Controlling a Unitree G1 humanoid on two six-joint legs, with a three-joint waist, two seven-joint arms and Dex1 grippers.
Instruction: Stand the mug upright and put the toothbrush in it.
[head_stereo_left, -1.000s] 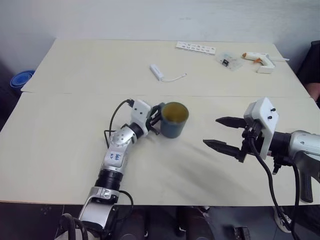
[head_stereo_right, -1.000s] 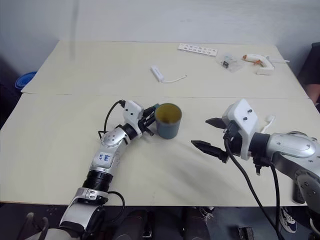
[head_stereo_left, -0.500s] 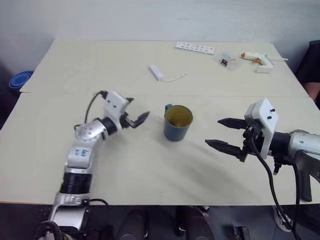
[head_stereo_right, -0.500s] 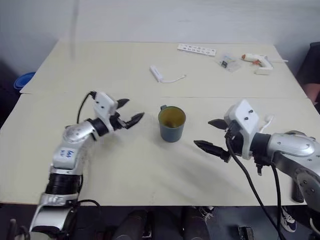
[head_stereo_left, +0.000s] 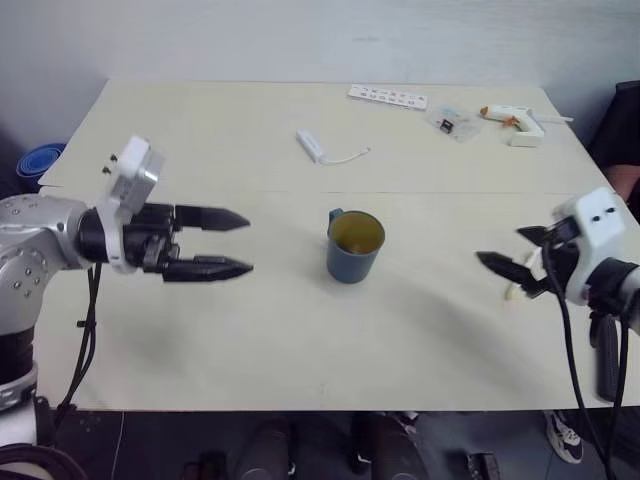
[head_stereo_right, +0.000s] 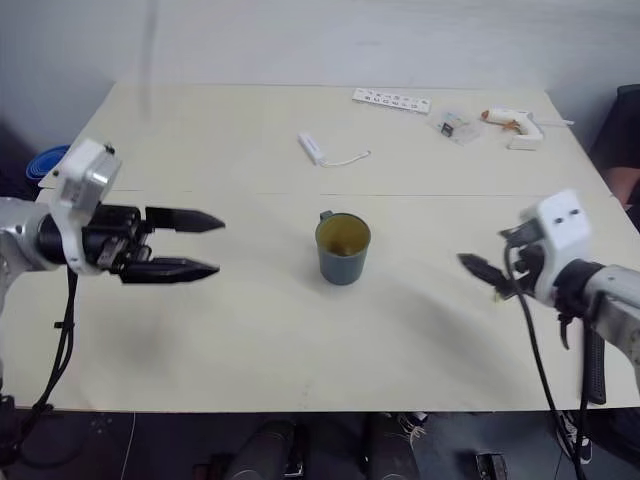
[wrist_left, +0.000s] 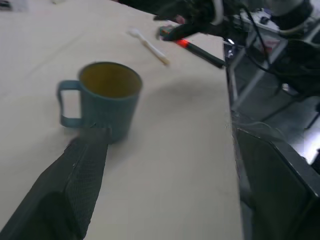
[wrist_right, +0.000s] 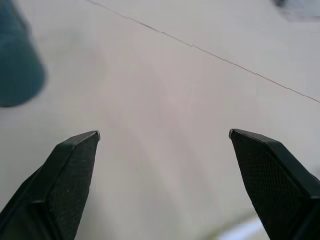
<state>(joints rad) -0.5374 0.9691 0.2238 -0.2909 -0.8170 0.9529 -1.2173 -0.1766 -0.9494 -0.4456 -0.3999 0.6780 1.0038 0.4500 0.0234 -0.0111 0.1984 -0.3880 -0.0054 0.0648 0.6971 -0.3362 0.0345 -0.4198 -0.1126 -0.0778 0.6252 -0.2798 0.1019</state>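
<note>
The dark teal mug (head_stereo_left: 355, 246) stands upright in the middle of the table, handle toward the far left, its yellowish inside empty. My left gripper (head_stereo_left: 238, 243) hovers open well to the left of it, pointing at it and holding nothing. The left wrist view shows the mug (wrist_left: 106, 97) ahead and the slim white toothbrush (wrist_left: 148, 46) lying flat on the table beyond it. My right gripper (head_stereo_left: 500, 247) is open above the table's right side, right over the toothbrush, of which a pale end (head_stereo_left: 512, 291) peeks out below its fingers.
At the back of the table lie a white power strip (head_stereo_left: 389, 96), a small plastic bag (head_stereo_left: 455, 120), a glue gun (head_stereo_left: 515, 121) and a white block with a thin cable (head_stereo_left: 313, 145). A hammer with an orange-and-black handle (wrist_left: 201, 50) lies near the toothbrush. A blue bowl (head_stereo_left: 38, 158) sits beyond the left edge.
My left gripper let go of the mug's handle, opened, and drew back to the left and up. The mug now stands alone. My right gripper moved right.
</note>
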